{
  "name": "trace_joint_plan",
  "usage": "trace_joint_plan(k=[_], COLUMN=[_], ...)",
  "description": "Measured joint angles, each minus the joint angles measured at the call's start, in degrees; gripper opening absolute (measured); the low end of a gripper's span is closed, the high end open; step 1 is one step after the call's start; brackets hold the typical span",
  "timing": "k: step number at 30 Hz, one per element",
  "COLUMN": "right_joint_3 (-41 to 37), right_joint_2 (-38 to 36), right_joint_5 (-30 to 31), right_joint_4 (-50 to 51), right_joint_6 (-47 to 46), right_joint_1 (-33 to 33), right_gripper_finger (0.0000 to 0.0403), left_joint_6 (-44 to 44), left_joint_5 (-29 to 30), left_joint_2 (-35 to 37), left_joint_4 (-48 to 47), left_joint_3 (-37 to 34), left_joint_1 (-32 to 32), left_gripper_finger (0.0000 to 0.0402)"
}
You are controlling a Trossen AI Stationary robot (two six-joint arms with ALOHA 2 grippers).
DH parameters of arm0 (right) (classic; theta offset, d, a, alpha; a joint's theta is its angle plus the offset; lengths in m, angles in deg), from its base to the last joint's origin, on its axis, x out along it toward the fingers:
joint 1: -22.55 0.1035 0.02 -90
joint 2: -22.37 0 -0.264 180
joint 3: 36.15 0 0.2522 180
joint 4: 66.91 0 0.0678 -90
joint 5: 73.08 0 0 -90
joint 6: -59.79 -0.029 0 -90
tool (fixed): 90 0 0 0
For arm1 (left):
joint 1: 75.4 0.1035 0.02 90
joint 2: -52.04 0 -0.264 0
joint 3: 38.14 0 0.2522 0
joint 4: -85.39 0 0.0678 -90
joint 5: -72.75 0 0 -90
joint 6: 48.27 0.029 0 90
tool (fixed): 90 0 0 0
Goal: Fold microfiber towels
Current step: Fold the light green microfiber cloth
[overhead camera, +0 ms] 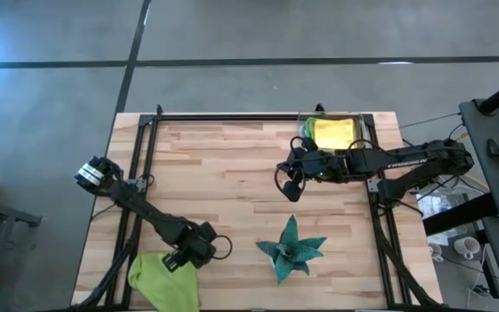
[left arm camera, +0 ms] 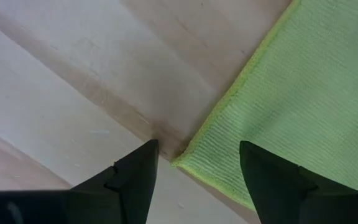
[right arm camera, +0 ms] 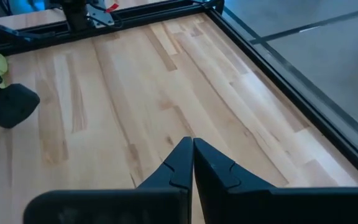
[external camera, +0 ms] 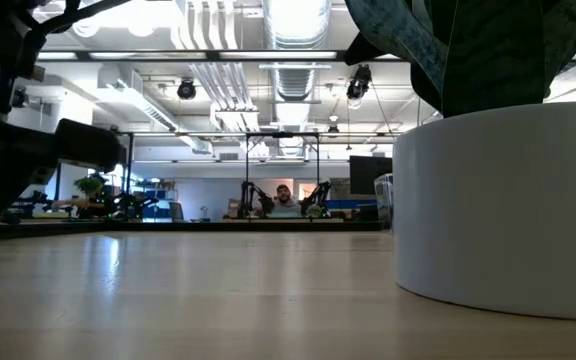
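Note:
A lime green towel [overhead camera: 165,279] lies rumpled on the table at the near left corner. My left gripper [overhead camera: 180,256] hangs over its far right part, open. In the left wrist view one corner of the towel [left arm camera: 180,163] lies between the two open fingers [left arm camera: 197,171], which touch nothing that I can see. A yellow towel [overhead camera: 333,132] lies on top of a small pile at the far right, with a green edge [overhead camera: 306,130] showing beside it. My right gripper [overhead camera: 289,187] is shut and empty above the bare wood [right arm camera: 192,163]. The other towels are not in view.
A dark teal spiky star-shaped object [overhead camera: 293,248] stands at the near middle right; its white pot [external camera: 503,205] fills the right of the low view. A black frame [overhead camera: 232,117] runs along the table's far and side edges. Bare wood lies between the two arms.

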Motion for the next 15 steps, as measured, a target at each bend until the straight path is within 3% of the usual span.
trace_joint_plan(k=[5, 8, 11, 15], right_joint_3=[0.0, 0.0, 0.0, 0.0], right_joint_2=[0.0, 0.0, 0.0, 0.0], right_joint_5=[0.0, 0.0, 0.0, 0.0], right_joint_4=[0.0, 0.0, 0.2, 0.2], right_joint_6=[-0.2, -0.4, -0.4, -0.4], right_joint_1=[0.0, 0.0, 0.0, 0.0], right_gripper_finger=[0.0009, 0.0009, 0.0009, 0.0009], left_joint_6=[0.0, 0.0, -0.3, -2.4], left_joint_5=[0.0, 0.5, 2.9, 6.3], left_joint_2=[-1.5, -1.7, -1.8, -1.8], left_joint_4=[-0.2, -0.2, 0.0, 0.4], left_joint_3=[0.2, 0.1, 0.1, -0.2], left_joint_1=[-0.2, -0.8, -1.5, -1.9], left_gripper_finger=[0.0211, 0.0188, 0.0135, 0.0033])
